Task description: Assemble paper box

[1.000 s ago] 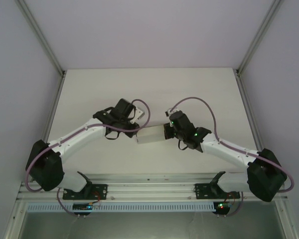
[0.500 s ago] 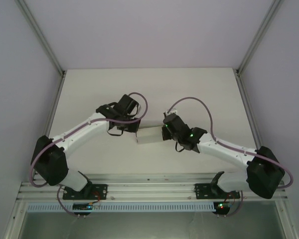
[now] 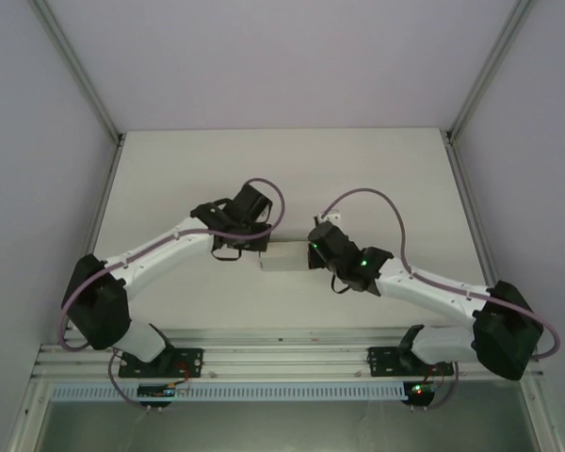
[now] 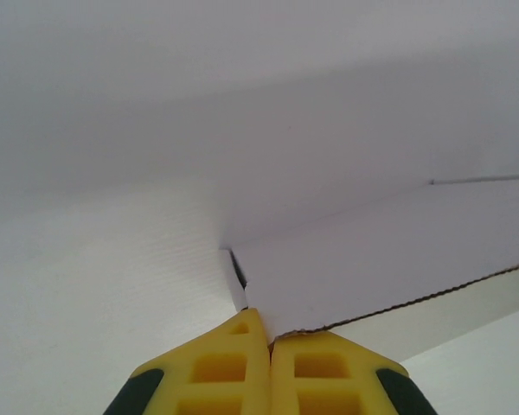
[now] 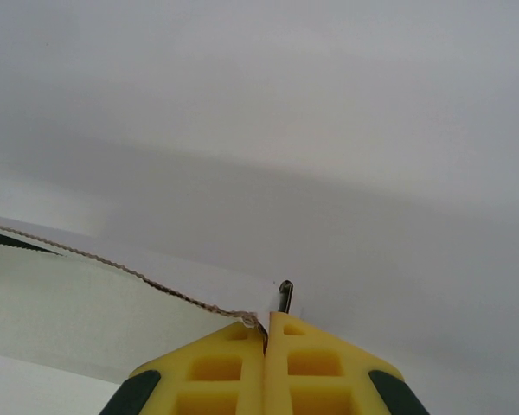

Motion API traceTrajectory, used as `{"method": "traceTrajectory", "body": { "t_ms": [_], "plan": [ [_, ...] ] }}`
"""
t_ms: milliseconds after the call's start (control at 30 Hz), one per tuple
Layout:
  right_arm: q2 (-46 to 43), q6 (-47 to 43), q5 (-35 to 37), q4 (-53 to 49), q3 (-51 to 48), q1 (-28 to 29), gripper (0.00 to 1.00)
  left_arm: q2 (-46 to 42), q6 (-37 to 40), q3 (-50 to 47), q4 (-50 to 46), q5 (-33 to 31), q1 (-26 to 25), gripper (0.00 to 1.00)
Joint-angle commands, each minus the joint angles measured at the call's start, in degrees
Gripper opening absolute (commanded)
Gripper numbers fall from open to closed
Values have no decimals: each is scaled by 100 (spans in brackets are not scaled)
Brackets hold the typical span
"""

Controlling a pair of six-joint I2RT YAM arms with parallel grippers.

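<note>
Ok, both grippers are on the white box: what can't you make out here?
Top view: the white thin cardboard box is tiny, and both wrists cover its ends, so its flaps are unreadable.
Left wrist view: the left gripper pinches a panel edge, too close to tell which flap.
Right wrist view: the right gripper pinches a rough cut edge; the sheet runs off the left border.

Table top (image 3: 169, 169): pale, matt, rectangular. A white back wall (image 3: 282, 56) rises from its far edge. Side walls, left (image 3: 28, 188) and right (image 3: 541, 188), run along the side edges. A slanted aluminium post stands at each far corner, left (image 3: 75, 66) and right (image 3: 490, 66). An aluminium rail (image 3: 282, 363) lies along the near edge, with a white slotted strip (image 3: 282, 390) just below it, stopping short of the right side.
</note>
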Motion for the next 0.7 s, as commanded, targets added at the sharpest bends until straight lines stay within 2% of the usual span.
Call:
{"method": "traceTrajectory", "body": {
  "t_ms": [0, 100, 200, 300, 467, 667],
  "plan": [
    [-10, -224, -392, -324, -464, 41, 0, 70, 367, -482, 228, 92, -256, 0],
    [-104, -555, -339, 58, -657, 59, 0, -94, 259, -957, 546, 21, -266, 0],
    [-140, -1023, -696, 612, -1035, 120, 0, -265, 133, -1500, 1258, 113, -341, 0],
    [-145, -1302, -824, 510, -1177, 137, 0, -438, 152, -1997, 1741, 28, -521, 0],
    [-365, -1163, -1282, 446, -1501, -103, 0, -651, 163, -2558, 2050, -56, -660, 2],
    [-456, -1187, -1809, 979, -1899, -179, 0, -732, 160, -2895, 2378, 19, -718, 4]
  ]
}}
